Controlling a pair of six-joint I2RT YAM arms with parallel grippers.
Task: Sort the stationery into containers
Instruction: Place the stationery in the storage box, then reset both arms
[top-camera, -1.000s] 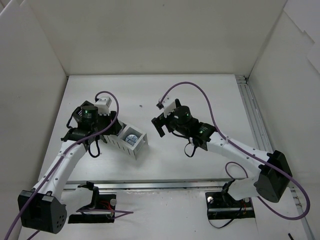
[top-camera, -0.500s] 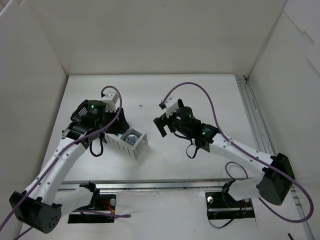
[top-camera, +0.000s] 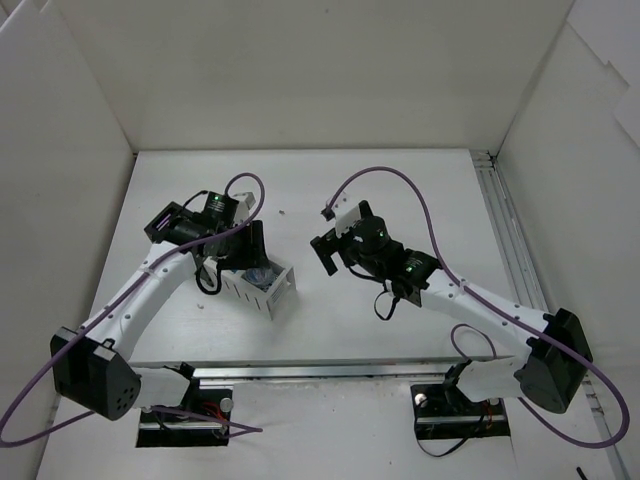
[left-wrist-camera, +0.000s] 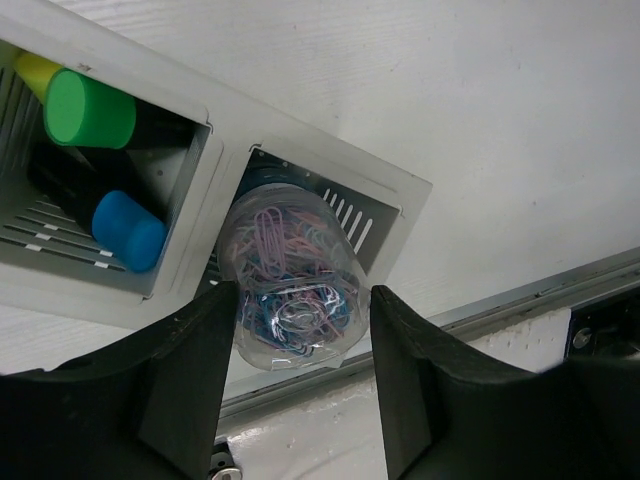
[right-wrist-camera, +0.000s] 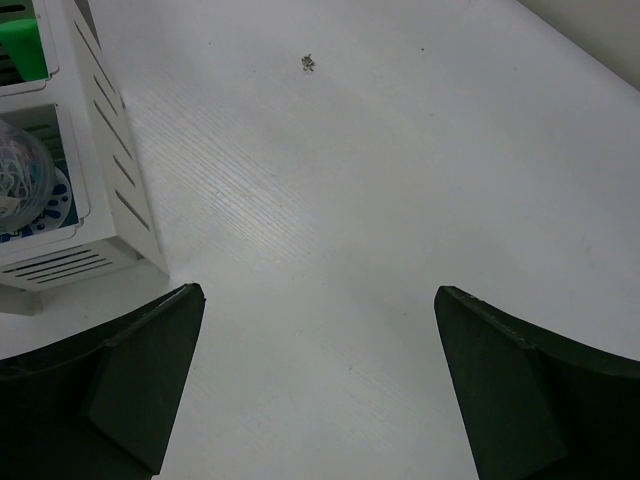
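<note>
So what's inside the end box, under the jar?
A clear jar of coloured paper clips fills the end box, flanked by the left end effector. Under it, part of a blue roll shows in the right wrist view. The jar covers the rest.

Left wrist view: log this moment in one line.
left tool astride paper-clip jar in end organiser box, grip unclear | right tool open, empty | highlighters boxed

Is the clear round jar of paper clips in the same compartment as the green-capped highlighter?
No, the clear round jar leans into the end compartment, and the green-capped highlighter stands in the one beside it.
</note>
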